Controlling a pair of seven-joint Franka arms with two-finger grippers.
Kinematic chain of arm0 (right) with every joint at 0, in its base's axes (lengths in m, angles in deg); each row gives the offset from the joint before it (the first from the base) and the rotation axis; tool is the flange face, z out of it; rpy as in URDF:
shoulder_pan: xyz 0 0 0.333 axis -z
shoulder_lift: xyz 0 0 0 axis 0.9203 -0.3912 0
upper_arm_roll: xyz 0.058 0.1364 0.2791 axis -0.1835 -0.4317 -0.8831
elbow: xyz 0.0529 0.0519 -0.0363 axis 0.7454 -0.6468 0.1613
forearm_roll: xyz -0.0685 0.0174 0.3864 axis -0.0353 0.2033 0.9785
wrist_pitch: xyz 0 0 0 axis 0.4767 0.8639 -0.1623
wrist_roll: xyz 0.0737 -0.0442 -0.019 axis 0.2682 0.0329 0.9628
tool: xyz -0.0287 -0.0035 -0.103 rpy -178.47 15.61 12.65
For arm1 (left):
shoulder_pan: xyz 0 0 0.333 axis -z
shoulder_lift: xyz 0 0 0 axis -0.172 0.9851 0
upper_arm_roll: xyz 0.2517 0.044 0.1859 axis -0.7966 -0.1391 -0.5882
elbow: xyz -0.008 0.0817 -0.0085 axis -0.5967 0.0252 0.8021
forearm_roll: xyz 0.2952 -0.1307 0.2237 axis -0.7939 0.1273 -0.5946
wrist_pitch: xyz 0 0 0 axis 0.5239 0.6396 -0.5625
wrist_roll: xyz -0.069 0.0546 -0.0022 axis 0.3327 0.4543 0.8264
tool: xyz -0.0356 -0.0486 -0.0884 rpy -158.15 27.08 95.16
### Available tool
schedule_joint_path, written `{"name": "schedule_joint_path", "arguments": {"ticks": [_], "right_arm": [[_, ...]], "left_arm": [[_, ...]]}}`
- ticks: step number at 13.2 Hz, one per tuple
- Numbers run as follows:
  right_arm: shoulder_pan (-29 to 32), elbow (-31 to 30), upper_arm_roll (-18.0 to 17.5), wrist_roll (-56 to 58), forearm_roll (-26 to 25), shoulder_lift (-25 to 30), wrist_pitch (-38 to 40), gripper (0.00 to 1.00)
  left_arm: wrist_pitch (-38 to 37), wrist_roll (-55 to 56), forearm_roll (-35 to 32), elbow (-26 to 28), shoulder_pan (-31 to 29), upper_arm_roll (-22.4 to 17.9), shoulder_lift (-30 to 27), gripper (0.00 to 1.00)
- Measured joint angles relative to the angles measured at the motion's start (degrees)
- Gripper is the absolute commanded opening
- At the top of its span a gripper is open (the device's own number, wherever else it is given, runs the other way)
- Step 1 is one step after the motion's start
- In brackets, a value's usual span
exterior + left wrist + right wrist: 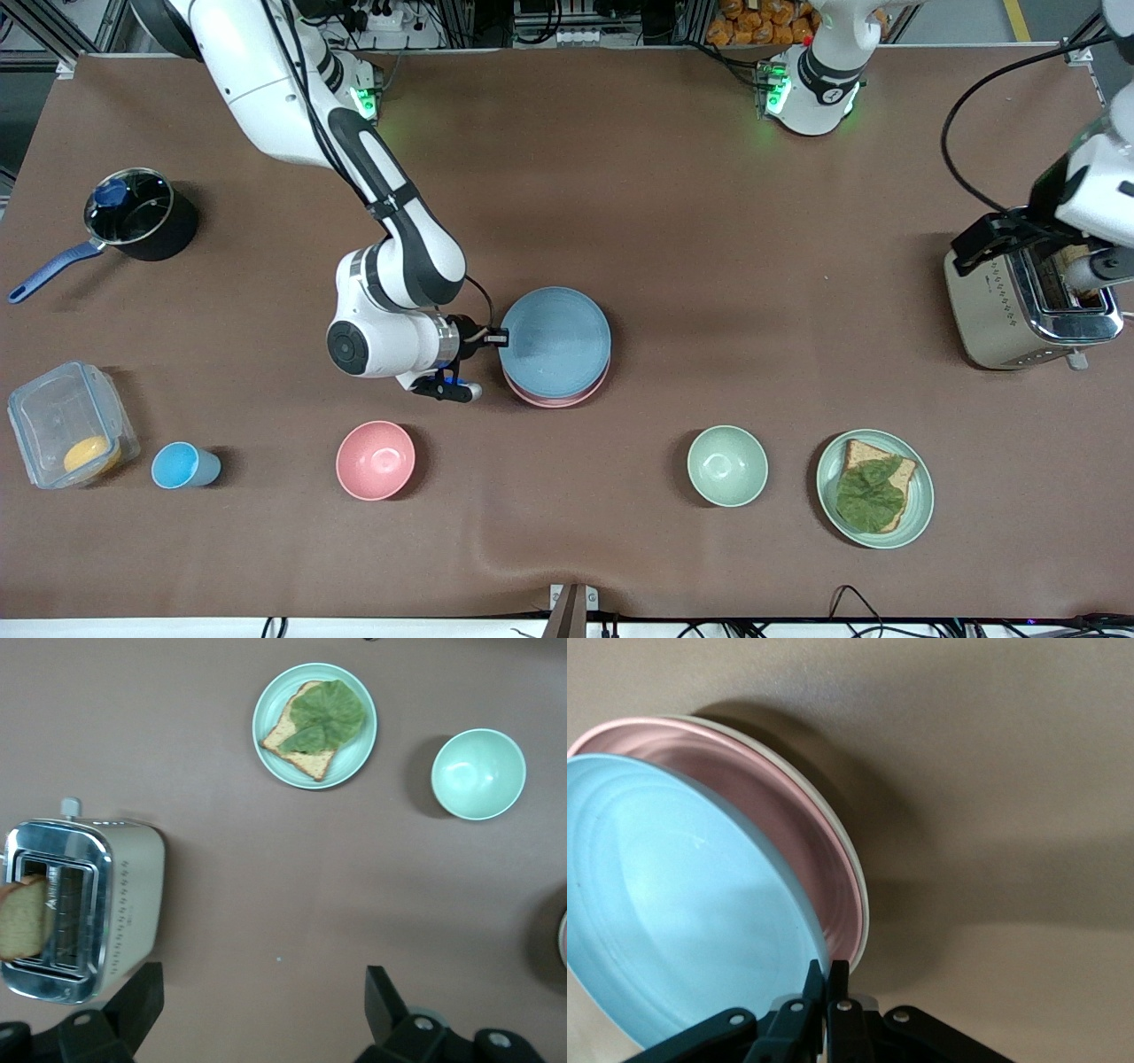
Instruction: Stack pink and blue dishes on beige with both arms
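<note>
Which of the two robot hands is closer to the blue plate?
The right one. The right gripper pinches the rim of the blue plate, which is held above the pink plate. The left gripper hangs open over bare table beside the toaster.

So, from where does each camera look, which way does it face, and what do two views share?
Front view: high across the table, facing both bases; shows both arms, right gripper on the blue plate.
Left wrist view: looks down on toaster and bread plate; left gripper open.
Right wrist view: close on blue plate, pink plate.
Shared: front and right wrist views show the stack.
</note>
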Motion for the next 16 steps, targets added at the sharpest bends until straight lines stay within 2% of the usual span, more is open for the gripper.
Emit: {"name": "schedule_joint_path", "arguments": {"ticks": [2,3,4,5,13,16], "right_arm": [[0.0,0.4,0.0,0.0,0.1,-0.7,-0.6,0.00],[0.0,0.4,0.0,0.0,0.1,-1.0,-0.7,0.20],[-0.1,0.4,0.0,0.0,0.1,-1.1,-0.7,0.53],[-0.1,0.4,0.0,0.0,0.1,-1.2,-0.7,1.00],[0.2,3.6,0.9,0.1,0.3,-1.1,-1.2,1.00],[5.2,4.8,1.9,1.8,-2.3,-0.6,4.5,1.00]], "left_arm": [[-0.6,-3.9,1.5,-0.5,1.1,-3.6,-0.2,1.00],[-0.8,-4.5,2.2,-0.6,1.3,-4.2,-0.4,1.00],[-1.0,-4.6,2.5,-0.6,1.4,-4.4,-0.5,1.00],[-1.2,-4.6,2.5,-0.6,1.7,-4.3,-0.6,1.00],[-1.5,-4.6,2.5,-0.6,2.1,-4.4,-0.6,1.00],[-1.5,-4.6,2.5,-0.6,2.2,-4.4,-0.6,1.00]]}}
